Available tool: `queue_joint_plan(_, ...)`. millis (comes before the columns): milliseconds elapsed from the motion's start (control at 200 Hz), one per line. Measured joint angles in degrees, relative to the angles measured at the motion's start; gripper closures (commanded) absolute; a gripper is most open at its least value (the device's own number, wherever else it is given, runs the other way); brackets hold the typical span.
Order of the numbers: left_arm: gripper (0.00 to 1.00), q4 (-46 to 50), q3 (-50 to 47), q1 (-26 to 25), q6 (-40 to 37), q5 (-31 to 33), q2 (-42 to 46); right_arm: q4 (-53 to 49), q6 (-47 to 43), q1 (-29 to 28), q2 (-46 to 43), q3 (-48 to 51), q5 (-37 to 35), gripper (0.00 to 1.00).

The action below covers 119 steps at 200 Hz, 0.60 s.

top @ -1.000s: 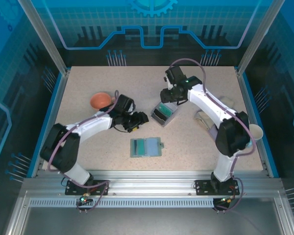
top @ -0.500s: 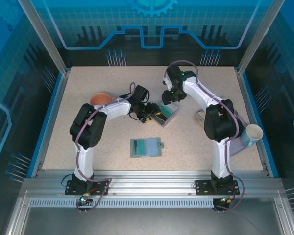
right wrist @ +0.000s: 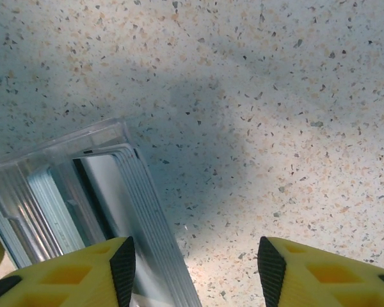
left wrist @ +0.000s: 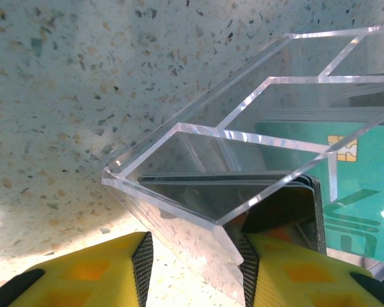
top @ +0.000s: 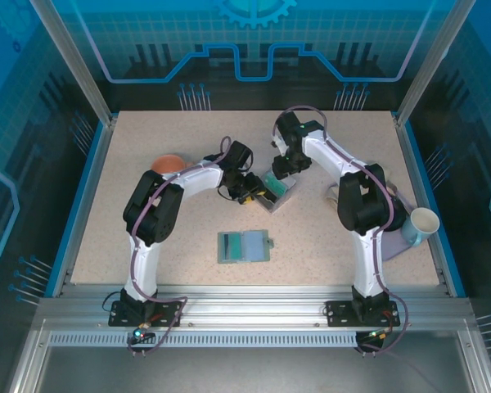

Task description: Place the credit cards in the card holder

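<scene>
The credit cards (top: 272, 187) stand in a clear plastic box (top: 277, 191) near the table's middle. In the left wrist view a teal card (left wrist: 365, 173) and dark cards (left wrist: 294, 204) show through the box (left wrist: 198, 160). My left gripper (top: 250, 191) (left wrist: 195, 272) is open at the box's left corner. Its jaws straddle the corner wall, with bare table showing between the left pad (left wrist: 143, 268) and the wall. My right gripper (top: 283, 169) (right wrist: 192, 272) is open over the box's far edge (right wrist: 147, 211), one finger above the cards (right wrist: 105, 185), the other above bare table. The card holder (top: 244, 246) lies open, nearer the front.
An orange bowl (top: 168, 167) sits behind my left arm. At the right are a white cup (top: 424, 221) and a pale folded cloth (top: 342, 196). A blue raised border (top: 88, 188) edges the table.
My left gripper has swung right, from open table up to the box's left corner. My right gripper has drawn in over the box's far edge. The card holder has not moved.
</scene>
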<state>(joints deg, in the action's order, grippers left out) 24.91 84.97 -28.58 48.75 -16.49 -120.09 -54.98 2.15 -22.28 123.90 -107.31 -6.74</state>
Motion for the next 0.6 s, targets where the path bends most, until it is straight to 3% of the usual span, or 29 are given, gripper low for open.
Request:
queue_joint_plan(370, 0.6, 4.57, 2.1, -0.09, -11.08, 2.95, 0.02, -0.39, -2.49, -1.49, -0.37, 1.36, -0.79, 0.47)
queue_joint_plan(595, 0.61, 5.25, 2.45, -0.09, -13.99, 3.19, 0.02, -0.26, -3.8, -2.82, -0.39, 1.62, -3.41, 0.5)
